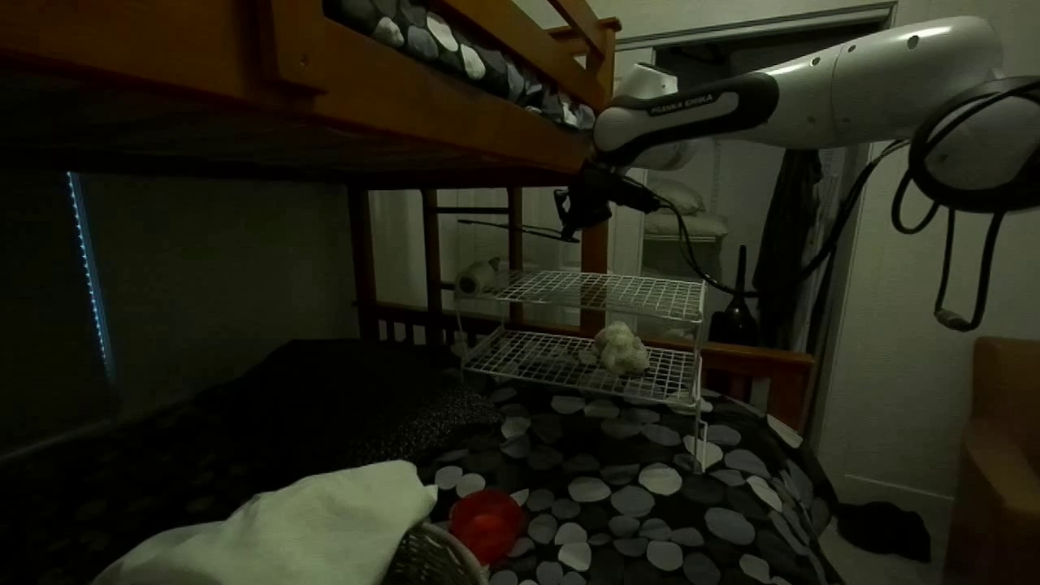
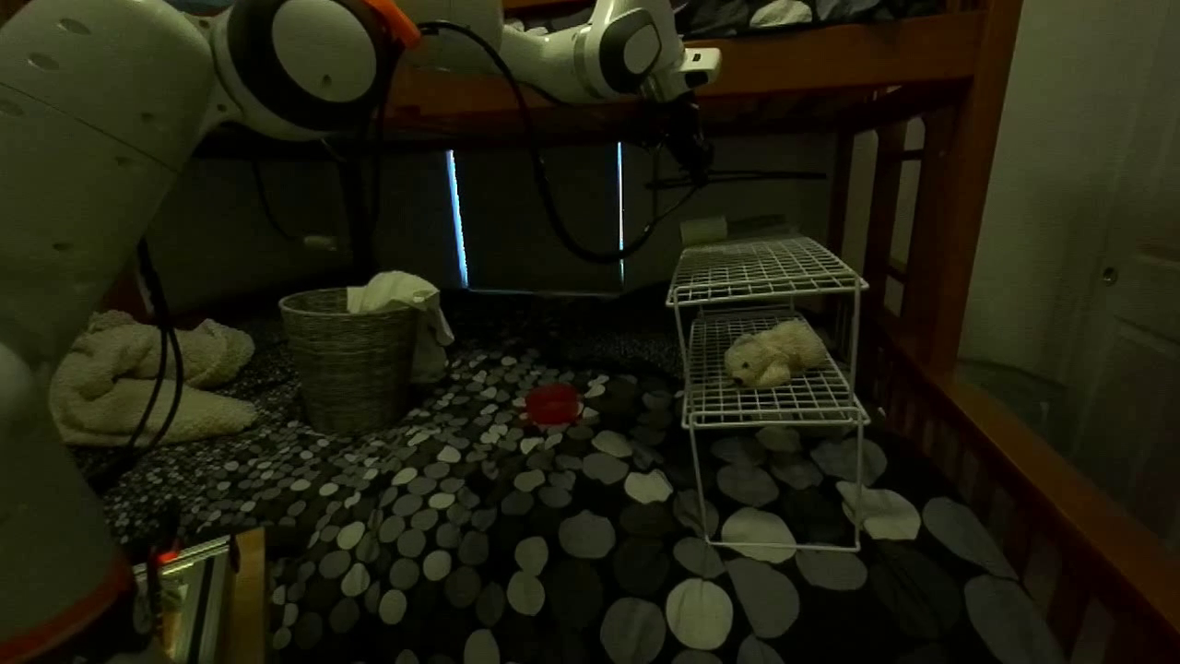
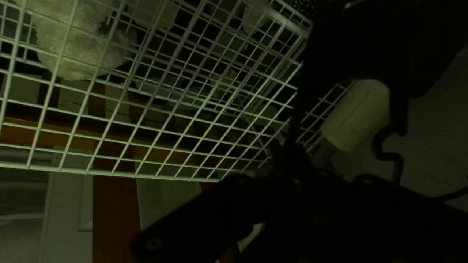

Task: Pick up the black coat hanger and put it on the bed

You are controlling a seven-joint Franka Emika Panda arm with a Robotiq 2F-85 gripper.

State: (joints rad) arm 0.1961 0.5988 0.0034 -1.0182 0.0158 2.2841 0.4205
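The black coat hanger (image 1: 532, 232) is held in the air above the white wire rack, lying nearly flat, and also shows in an exterior view (image 2: 770, 175). My gripper (image 1: 572, 234) is shut on it and also shows at the hanger's end in an exterior view (image 2: 702, 173). In the wrist view the fingertips (image 3: 289, 164) come together at a dark shape; its outline is too dark to separate from the jaws. The bed (image 2: 590, 535), with its black cover of white and grey circles, lies below and also shows in an exterior view (image 1: 634, 496).
The two-tier white wire rack (image 2: 765, 267) stands on the bed, with a pale plush toy (image 2: 774, 355) on its lower shelf and a pale roll (image 3: 356, 115) on top. A red bowl (image 2: 553, 404) and wicker basket (image 2: 350, 360) sit nearby. The upper bunk (image 1: 455, 122) overhangs.
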